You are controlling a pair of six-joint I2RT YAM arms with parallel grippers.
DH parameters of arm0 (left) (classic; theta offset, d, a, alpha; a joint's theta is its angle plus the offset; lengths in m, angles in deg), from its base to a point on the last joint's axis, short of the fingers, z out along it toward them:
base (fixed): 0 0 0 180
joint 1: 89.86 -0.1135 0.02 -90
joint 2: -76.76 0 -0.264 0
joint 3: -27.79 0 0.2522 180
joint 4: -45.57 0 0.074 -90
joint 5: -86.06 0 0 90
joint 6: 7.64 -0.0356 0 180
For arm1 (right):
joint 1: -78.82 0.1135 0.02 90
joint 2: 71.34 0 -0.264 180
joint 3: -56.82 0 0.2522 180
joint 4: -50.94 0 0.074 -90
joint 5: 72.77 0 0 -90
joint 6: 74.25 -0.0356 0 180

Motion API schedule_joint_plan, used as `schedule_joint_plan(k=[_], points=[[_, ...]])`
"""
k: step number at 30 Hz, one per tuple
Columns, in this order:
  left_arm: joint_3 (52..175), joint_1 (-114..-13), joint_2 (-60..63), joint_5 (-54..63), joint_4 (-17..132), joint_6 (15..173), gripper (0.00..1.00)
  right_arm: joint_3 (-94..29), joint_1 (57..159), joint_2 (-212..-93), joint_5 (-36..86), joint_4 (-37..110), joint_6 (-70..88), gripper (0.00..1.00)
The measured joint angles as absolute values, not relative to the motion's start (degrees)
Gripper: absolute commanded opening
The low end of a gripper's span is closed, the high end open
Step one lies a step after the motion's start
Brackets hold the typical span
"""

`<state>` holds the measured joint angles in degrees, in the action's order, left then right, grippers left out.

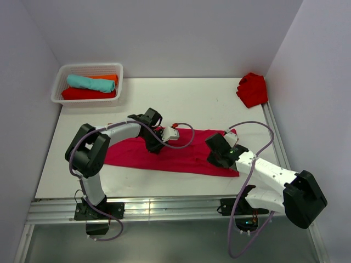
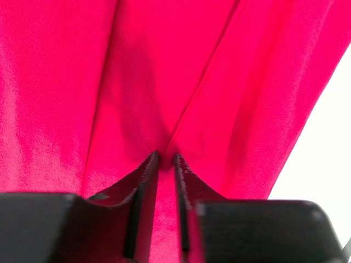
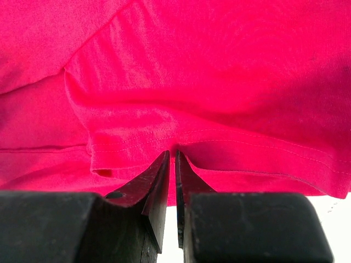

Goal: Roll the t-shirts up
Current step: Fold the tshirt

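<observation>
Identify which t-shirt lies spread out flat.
The crimson t-shirt mid-table. The scarlet t-shirt sits bunched at the far right corner; the teal t-shirt, orange t-shirt and red t-shirt lie rolled in the basket.

The left arm (image 1: 118, 131) bends up from its near base and reaches right, the left gripper (image 2: 165, 157) pointing down with jaws close together on a fold of the crimson t-shirt (image 2: 230, 82), while the right arm (image 1: 269, 172) stretches left, the right gripper (image 3: 171, 154) pinching that shirt's hem.

The place is a robotics laboratory test cell. Indicators: a white table (image 1: 192, 98) enclosed by plain panel walls (image 1: 164, 33), an aluminium extrusion frame (image 1: 164, 209) at its near edge, and a cabled left arm (image 1: 90, 156) and right arm (image 1: 271, 172) bolted there.
</observation>
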<state>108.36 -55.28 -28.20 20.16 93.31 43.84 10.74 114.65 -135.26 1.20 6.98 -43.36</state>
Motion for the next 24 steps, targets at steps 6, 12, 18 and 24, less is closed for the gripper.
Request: schedule_joint_plan(k=[6, 12, 18, 24], points=[[108.4, -55.3, -28.2, 20.1, 93.4, 44.0, 0.08, 10.8, 114.3, -135.3, 1.2, 7.2, -43.4, 0.16], [108.4, -55.3, -28.2, 20.1, 93.5, 44.1, 0.0, 11.5, 114.1, -135.3, 1.3, 7.7, -43.4, 0.16], [108.4, -55.3, -28.2, 20.1, 93.6, 44.1, 0.0, 11.7, 113.6, -135.3, 1.6, 8.0, -43.4, 0.16], [108.4, -55.3, -28.1, 20.1, 93.7, 44.3, 0.0, 12.5, 113.5, -135.4, 1.7, 8.4, -43.4, 0.16]])
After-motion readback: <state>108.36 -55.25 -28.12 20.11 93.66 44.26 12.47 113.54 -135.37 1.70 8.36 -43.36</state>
